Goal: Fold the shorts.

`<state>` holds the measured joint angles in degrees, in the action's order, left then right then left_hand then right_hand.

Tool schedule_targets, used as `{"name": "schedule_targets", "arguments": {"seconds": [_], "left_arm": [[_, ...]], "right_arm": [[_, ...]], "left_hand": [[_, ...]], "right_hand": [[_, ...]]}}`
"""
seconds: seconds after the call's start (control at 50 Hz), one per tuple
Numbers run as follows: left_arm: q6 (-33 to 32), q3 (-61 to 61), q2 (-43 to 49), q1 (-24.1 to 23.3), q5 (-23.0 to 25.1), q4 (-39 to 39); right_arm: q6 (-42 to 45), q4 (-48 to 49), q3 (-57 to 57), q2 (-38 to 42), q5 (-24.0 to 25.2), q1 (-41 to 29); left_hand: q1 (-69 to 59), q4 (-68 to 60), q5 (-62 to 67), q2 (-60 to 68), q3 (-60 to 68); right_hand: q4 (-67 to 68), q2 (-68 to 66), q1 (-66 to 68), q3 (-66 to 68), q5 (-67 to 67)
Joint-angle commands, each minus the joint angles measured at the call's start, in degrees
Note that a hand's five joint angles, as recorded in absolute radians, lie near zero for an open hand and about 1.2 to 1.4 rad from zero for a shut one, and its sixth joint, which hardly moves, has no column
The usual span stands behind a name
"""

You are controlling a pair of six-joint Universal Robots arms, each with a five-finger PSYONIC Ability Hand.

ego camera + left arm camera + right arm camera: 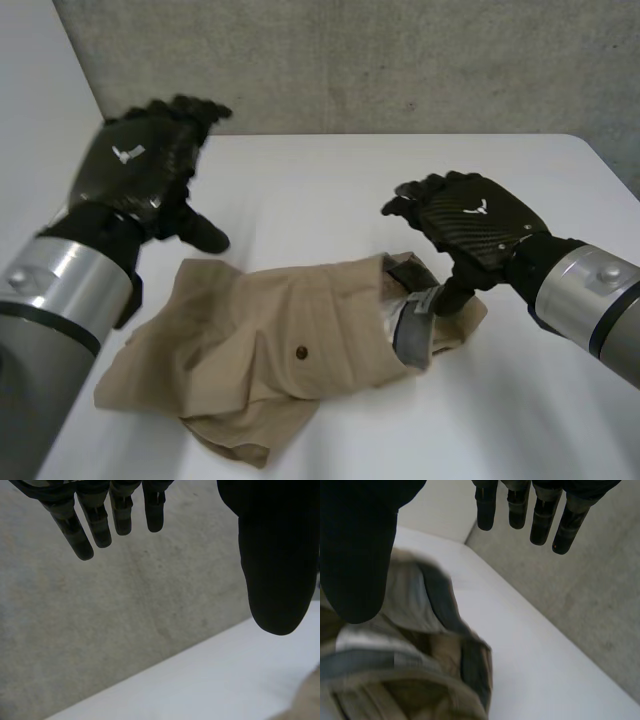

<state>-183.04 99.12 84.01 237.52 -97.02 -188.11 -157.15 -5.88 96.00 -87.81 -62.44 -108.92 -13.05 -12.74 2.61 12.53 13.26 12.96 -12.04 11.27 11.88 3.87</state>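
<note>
Fingers (pixel 97 527) of the left hand (pixel 140 165) straight and apart, empty, raised near the far left corner of the shorts (pixel 270 340), fingers (pixel 540 522) of the right hand (pixel 470 222) loose and empty over the grey waistband (pixel 412 325), tan shorts crumpled on the white worktop (pixel 330 190), dark button (pixel 301 352) facing up, concrete wall (pixel 400 60) behind.

Soft, even light falls on the bright white table (pixel 330 180). The tan shorts (pixel 260 340) cast a faint shadow along their near edge. In the wrist views the left hand (pixel 275 555) and right hand (pixel 355 545) look near-black against the grey wall (pixel 125 620).
</note>
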Motion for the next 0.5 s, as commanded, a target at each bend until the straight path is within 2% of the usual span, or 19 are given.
{"name": "schedule_targets", "arguments": {"seconds": [0.02,0.12,0.14,0.2,0.36,0.5], "left_arm": [[-0.39,-0.95,-0.25,5.05,2.89,1.16],[-1.27,0.37,0.09,9.35,3.24,4.05],[-2.31,1.85,0.53,11.27,3.41,6.67],[-3.99,3.35,0.97,11.91,3.33,8.89],[-13.91,9.06,1.59,13.66,3.24,10.39],[-16.39,12.58,1.59,14.90,3.42,10.48]], "right_arm": [[0.35,0.60,-0.37,-3.16,0.04,-6.65],[4.46,-0.27,-1.78,-1.41,-0.83,-12.09],[4.48,-0.27,-1.78,-1.40,-0.84,-12.11],[9.74,-3.25,-2.22,1.66,-3.81,-14.12],[17.57,-6.52,-0.82,5.09,-10.06,-18.86],[17.93,-3.89,1.56,7.03,-12.87,-19.31]], "left_hand": [[1.49,1.18,-1.05,-0.98,-1.70],[-0.02,-0.33,0.46,0.54,-0.19],[-0.52,-0.83,0.96,1.04,0.31],[-0.53,-0.84,0.97,1.04,0.32],[-0.53,-0.84,0.97,1.04,0.32],[-2.88,-3.19,3.32,3.39,2.67]], "right_hand": [[-2.96,2.04,-1.27,-1.88,-3.87],[-2.96,2.04,-1.27,-1.88,-3.87],[-2.96,2.04,-1.27,-1.88,-3.87],[-2.96,2.04,-1.27,-1.88,-3.87],[-2.96,2.04,-1.27,-1.88,-3.87],[-1.71,0.79,-0.01,-0.62,-2.61]]}}
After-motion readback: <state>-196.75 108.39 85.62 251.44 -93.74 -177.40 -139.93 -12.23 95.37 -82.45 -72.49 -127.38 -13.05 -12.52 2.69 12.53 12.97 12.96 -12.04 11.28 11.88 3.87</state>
